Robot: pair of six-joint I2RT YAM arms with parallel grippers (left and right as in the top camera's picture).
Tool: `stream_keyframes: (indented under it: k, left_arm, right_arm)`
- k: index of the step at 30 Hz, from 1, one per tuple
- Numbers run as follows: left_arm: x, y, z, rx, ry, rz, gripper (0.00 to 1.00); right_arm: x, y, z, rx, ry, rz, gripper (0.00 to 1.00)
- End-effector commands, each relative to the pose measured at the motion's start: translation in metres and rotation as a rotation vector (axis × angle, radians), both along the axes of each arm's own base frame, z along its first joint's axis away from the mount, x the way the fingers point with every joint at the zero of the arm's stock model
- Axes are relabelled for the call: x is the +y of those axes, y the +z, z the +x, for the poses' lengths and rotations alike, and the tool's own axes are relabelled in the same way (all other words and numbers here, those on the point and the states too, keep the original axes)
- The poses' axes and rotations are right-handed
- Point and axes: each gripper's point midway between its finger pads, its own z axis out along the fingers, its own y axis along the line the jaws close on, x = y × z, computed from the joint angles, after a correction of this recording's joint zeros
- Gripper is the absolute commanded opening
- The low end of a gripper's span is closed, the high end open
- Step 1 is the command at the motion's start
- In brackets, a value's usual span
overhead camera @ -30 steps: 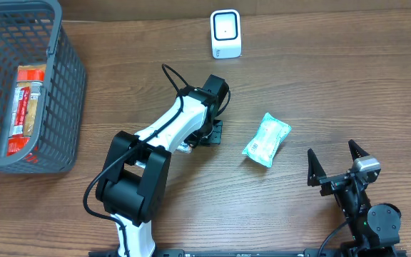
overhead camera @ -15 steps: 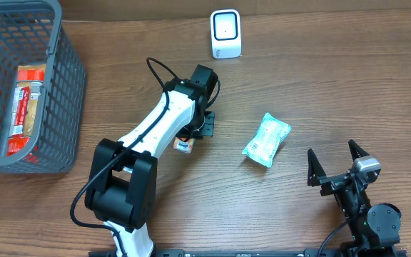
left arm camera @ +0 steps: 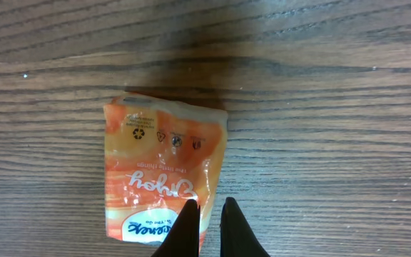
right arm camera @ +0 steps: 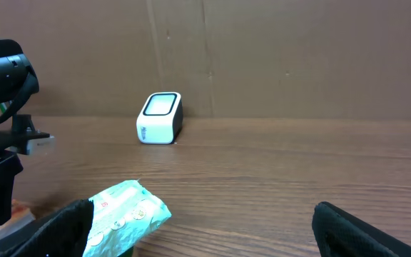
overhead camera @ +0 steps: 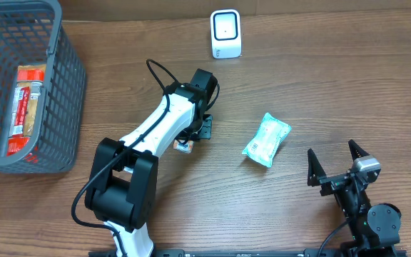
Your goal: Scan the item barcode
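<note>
Slippage is the main hazard. The left end effector [left arm camera: 209, 207] has its fingers pressed together, tips at the lower right edge of the orange packet [left arm camera: 164, 178], and no film shows caught between them. The packet lies flat on the worktop [overhead camera: 348, 78] at the centre of the overhead view, well apart from the scanner [overhead camera: 225, 33] at upper middle. A sideways move would likely shove the glossy packet rather than carry it. No barcode shows on its upturned face, so a scan could miss. The right end effector [overhead camera: 332, 150] sits spread and empty at lower right. Only the left wrist view shows the print and the tips. Overhead the arm hides most of the packet, but that view alone takes in the scanner, green packet [overhead camera: 267, 140] and basket [overhead camera: 63, 86].
</note>
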Motion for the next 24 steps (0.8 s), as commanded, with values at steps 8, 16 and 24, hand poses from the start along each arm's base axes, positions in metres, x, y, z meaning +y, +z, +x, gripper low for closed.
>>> stream_keyframes:
  k: [8,16,24]
  left_arm:
    - [0.0,0.005,0.003,-0.02,-0.01,-0.014,0.04]
    - [0.001,-0.002,0.001,-0.019,-0.01,-0.013,0.04]
    - [0.001,-0.013,-0.005,-0.008,-0.01,-0.023,0.04]
  right_arm:
    - [-0.001,-0.002,0.0,-0.004,-0.008,-0.004,1.0]
    - [-0.001,-0.002,0.0,-0.004,-0.007,-0.004,1.0]
    - [-0.001,-0.002,0.0,-0.004,-0.007,-0.004,1.0]
